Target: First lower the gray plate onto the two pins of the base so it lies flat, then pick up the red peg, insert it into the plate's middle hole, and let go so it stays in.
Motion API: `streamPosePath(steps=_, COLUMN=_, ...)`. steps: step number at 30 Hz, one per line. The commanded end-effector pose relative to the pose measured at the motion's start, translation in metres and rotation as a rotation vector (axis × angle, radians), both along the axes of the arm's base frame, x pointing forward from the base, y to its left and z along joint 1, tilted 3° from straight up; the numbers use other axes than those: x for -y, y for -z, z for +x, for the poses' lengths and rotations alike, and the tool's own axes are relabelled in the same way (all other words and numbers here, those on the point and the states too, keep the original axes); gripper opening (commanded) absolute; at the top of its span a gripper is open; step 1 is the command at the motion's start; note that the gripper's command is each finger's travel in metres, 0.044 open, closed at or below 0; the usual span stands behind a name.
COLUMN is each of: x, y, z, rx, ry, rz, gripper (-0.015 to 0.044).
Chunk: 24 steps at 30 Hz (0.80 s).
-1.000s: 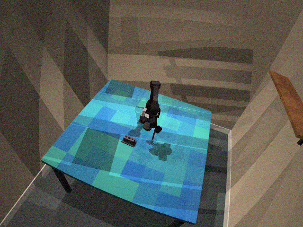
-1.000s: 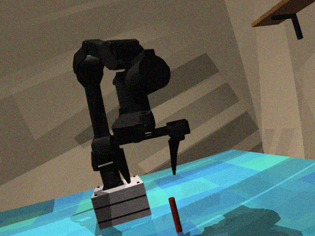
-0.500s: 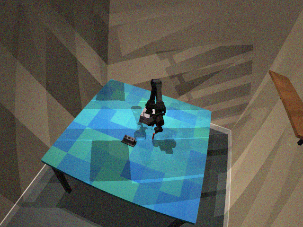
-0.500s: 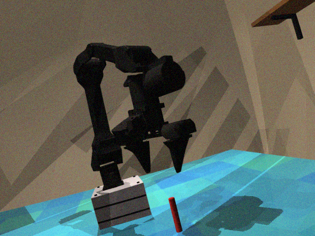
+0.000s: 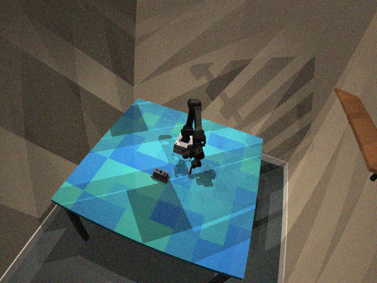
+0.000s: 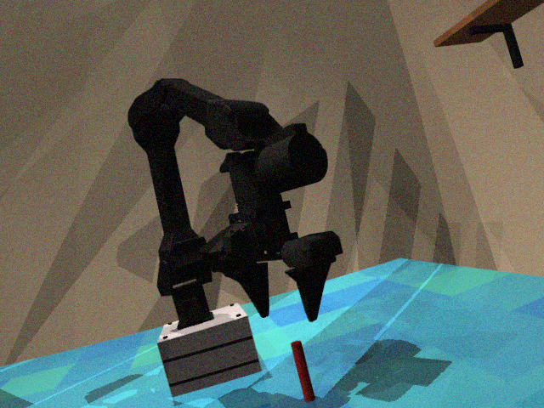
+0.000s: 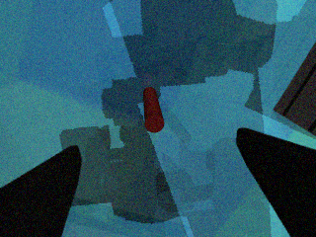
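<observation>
The red peg point(image 5: 190, 170) point(image 6: 303, 371) point(image 7: 153, 110) stands upright on the table, a little tilted. My gripper point(image 5: 194, 163) point(image 6: 287, 316) point(image 7: 158, 143) is open and empty. It hangs just above the peg, fingers pointing down, one on either side of the peg's top. The gray plate and its base show as one small dark block point(image 5: 160, 175) with holes on top, to the left of the peg in the top view. A dark edge at the right border of the wrist view point(image 7: 302, 96) may be that block; I cannot tell.
The arm's white and grey mounting box point(image 5: 182, 144) point(image 6: 210, 356) stands just behind the peg. The table point(image 5: 212, 231) has a blue-green patchwork top. A wooden shelf point(image 5: 359, 128) point(image 6: 478, 19) is fixed to the wall at the right.
</observation>
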<state>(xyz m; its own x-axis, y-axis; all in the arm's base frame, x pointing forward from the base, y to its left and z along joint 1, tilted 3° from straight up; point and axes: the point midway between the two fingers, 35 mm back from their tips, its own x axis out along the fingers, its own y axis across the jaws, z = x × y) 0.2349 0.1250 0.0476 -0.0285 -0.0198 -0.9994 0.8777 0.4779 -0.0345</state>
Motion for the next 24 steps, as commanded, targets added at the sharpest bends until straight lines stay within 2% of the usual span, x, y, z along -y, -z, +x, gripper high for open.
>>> streamPosePath(steps=1, x=-0.001, y=0.013, z=-0.001, rx=-0.004, ry=0.004, rz=0.003, gripper=0.0440)
streamPosePath(steps=24, x=-0.002, y=0.047, z=-0.001, rx=-0.004, ry=0.004, rz=0.003, gripper=0.0440)
